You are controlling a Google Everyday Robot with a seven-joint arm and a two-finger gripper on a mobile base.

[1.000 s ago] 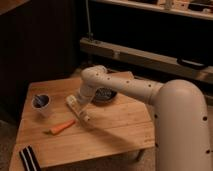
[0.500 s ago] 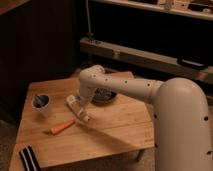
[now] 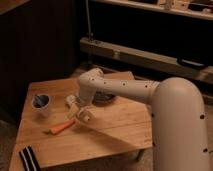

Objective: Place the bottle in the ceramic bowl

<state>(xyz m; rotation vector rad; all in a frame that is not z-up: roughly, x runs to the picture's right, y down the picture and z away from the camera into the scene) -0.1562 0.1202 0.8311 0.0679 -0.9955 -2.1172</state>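
The gripper (image 3: 78,107) was at the bottle (image 3: 85,115) lying on the table (image 3: 117,125), its hold impossible to tell; a lift back to the bowl (image 3: 107,97) was due once the bottle was grasped.

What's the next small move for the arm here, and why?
That depends on the hold, which is impossible to tell: a short move down to close on the bottle if it isn't grasped yet, or a lift if it is. The pincer is at the slim cream-white bottle with the tan label, which lies on the wooden table beside the orange carrot. The round black ceramic bowl is farther back, so the bottle must clear its rim.
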